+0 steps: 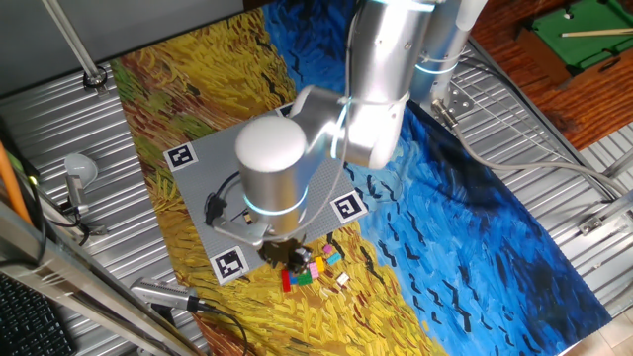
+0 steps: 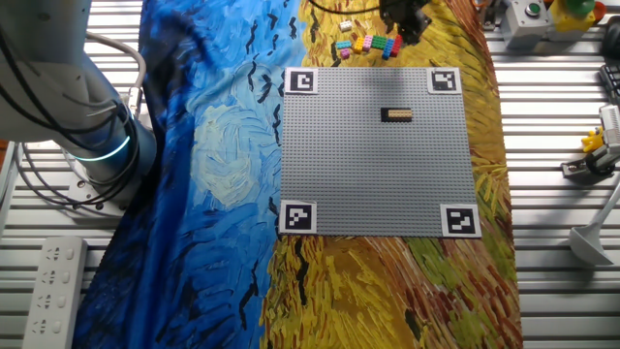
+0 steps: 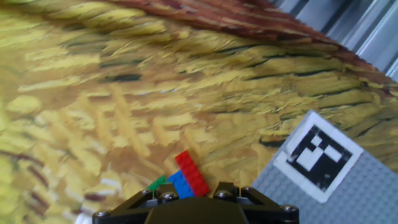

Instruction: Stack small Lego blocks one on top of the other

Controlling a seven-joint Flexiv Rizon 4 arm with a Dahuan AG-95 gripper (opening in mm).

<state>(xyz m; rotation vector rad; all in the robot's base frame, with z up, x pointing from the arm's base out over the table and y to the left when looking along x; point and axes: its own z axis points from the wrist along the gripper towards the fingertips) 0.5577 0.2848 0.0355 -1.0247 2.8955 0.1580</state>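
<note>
Several small Lego blocks (image 1: 315, 269) lie in a loose cluster on the yellow cloth just off the grey baseplate (image 1: 213, 168). Among them are a red one (image 1: 287, 283), pink ones and a white one (image 1: 343, 279). My gripper (image 1: 287, 259) hangs low over the cluster's red end; its fingers look dark and their gap is hidden. In the other fixed view the gripper (image 2: 405, 27) is beside the same cluster (image 2: 368, 44). A tan flat block (image 2: 395, 114) sits on a black one on the baseplate (image 2: 378, 174). The hand view shows a red block (image 3: 191, 173), a blue one (image 3: 180, 184) and a green one (image 3: 155, 183) right at the gripper housing (image 3: 193, 210).
Black-and-white markers (image 3: 317, 154) sit at the baseplate's corners. The robot base (image 2: 87, 136) stands on the blue side of the cloth. A white power strip and small fixtures (image 2: 596, 150) rest on the slatted metal table around the cloth.
</note>
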